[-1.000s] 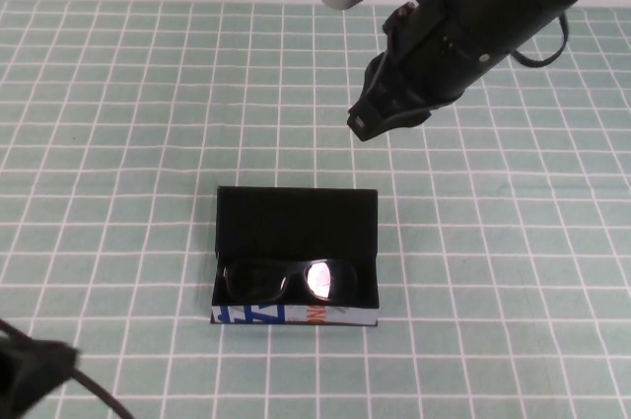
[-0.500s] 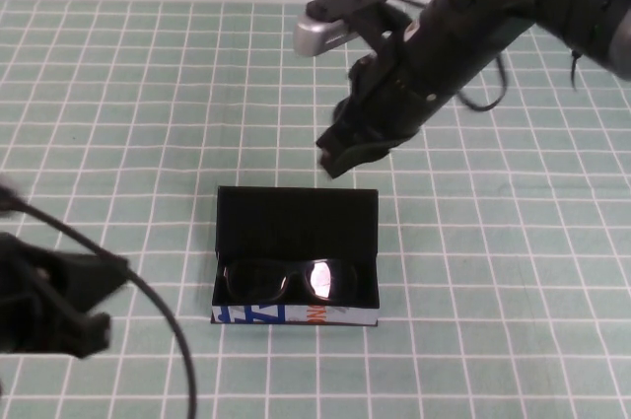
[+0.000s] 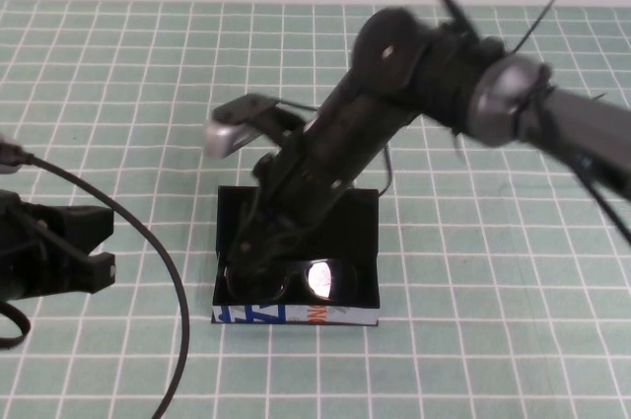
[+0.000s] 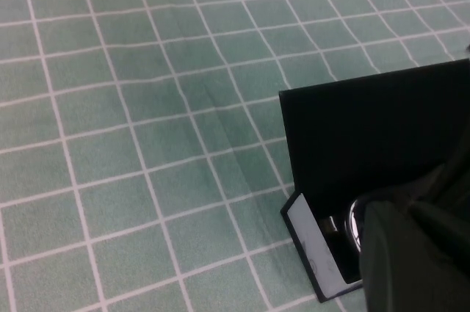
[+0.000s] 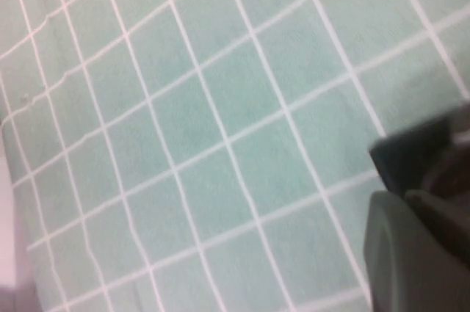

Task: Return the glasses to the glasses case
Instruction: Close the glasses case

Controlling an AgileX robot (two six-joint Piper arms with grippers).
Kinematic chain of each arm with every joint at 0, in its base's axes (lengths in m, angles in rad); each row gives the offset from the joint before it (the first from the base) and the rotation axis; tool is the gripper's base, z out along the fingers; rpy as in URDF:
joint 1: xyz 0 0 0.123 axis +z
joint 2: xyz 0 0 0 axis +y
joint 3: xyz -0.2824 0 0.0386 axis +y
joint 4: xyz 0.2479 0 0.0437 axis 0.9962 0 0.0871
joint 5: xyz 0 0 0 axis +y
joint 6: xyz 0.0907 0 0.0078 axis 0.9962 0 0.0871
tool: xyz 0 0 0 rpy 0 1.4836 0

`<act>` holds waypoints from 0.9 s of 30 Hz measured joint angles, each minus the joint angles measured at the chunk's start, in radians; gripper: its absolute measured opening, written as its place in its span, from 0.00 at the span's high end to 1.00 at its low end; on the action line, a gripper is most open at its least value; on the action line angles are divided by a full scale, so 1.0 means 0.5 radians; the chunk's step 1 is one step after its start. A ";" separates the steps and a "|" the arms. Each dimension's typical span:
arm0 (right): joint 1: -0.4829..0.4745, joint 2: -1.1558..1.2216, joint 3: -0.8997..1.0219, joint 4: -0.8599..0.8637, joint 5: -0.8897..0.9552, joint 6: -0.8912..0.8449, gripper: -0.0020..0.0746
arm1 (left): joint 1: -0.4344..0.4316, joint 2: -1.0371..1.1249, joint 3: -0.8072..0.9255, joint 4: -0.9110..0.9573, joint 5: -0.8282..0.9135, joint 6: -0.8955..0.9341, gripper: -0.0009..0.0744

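The dark-framed glasses (image 3: 296,281) lay inside the open black box-like glasses case (image 3: 296,227) on the green gridded worktop (image 3: 118,94). The right gripper (image 3: 251,266) reached down over the case's left part; the left gripper (image 3: 69,251) hovered well left of it. Whether either's jaws were clenched or released, I could not tell.

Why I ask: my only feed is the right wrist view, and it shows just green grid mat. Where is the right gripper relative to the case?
Observer: In the high view, the right gripper is down at the left end of the open case.
Operator: Are the glasses inside?
Observer: Yes, the glasses lie in the case, just behind its white front edge. The arm hides their left part.
Operator: And the left gripper?
Observer: The left gripper hovers higher up, well to the left of the case and not touching it.
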 joint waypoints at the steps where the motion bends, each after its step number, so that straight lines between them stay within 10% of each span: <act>1: 0.024 0.011 0.000 0.011 -0.031 -0.004 0.99 | 0.000 0.000 0.000 0.003 0.000 0.000 0.99; 27: 0.072 0.225 0.000 -0.023 -0.489 0.077 0.99 | 0.000 0.000 0.000 0.021 0.093 0.000 0.99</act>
